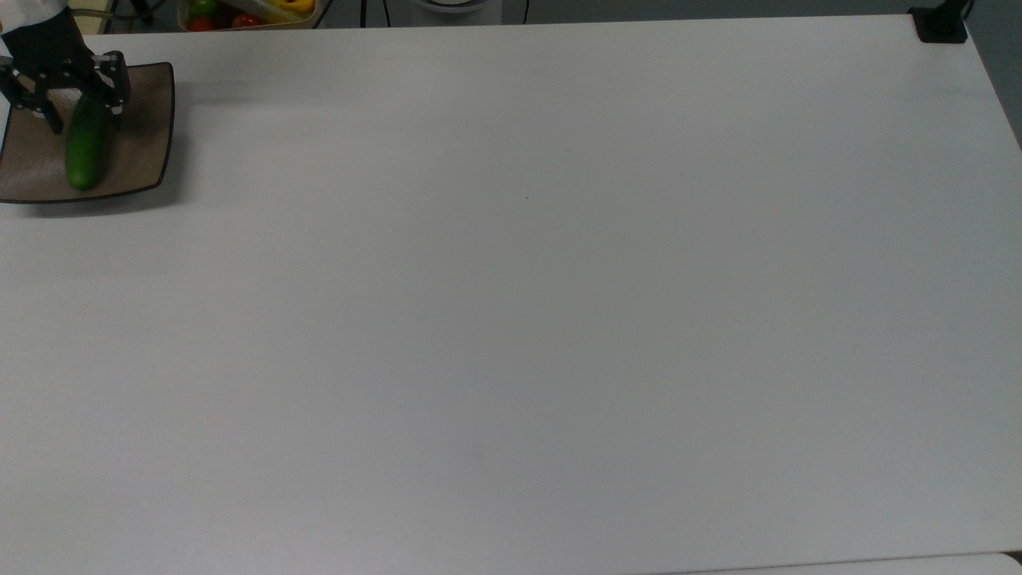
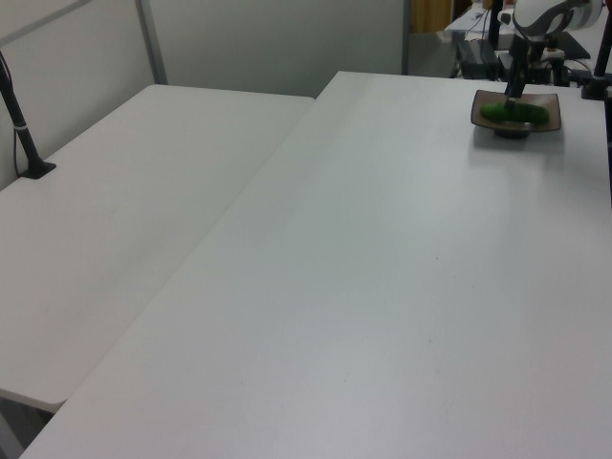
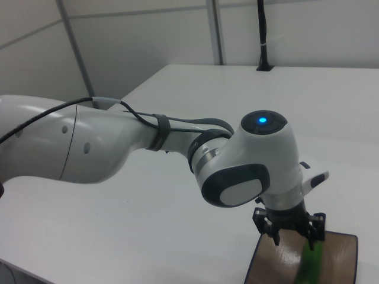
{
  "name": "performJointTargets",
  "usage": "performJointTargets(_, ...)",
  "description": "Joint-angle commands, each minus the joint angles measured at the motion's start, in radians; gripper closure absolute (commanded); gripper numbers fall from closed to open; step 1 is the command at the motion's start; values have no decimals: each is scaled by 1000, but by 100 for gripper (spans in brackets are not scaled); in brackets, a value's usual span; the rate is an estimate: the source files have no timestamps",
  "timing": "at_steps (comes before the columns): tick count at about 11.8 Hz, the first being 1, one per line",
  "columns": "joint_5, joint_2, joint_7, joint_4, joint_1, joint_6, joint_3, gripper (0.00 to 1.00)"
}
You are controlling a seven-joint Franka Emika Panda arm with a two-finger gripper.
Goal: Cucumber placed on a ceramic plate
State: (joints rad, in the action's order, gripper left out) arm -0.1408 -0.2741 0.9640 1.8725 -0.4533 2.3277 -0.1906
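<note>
Partly under pincer [image 1: 77,96], cucumber [image 1: 83,152] lies on plate [image 1: 144,136].

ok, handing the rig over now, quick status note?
Gripper: open, fingers either side of the cucumber's far end, low over the plate.
Cucumber: lying flat in the ceramic plate, at the top view's upper left corner of the table.
Done: cucumber is on the plate and appears released.
Left: lift the arm clear without nudging the cucumber.
</note>
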Motion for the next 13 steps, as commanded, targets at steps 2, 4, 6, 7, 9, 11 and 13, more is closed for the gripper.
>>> performJointTargets(2,9,117,19,-13,19,-164,-6,12)
performJointTargets(4,15,209,9,-62,25,-362,-9,0)
performJointTargets(6,10,297,6,-94,79,-506,-47,0)
performJointTargets(7,6,329,-7,-120,120,-584,-67,0)
performJointTargets(9,4,380,-194,-202,194,-767,-70,0)
performJointTargets(11,3,414,-443,-248,298,-835,-69,0)
performJointTargets(13,9,415,-697,-263,417,-841,-53,0)
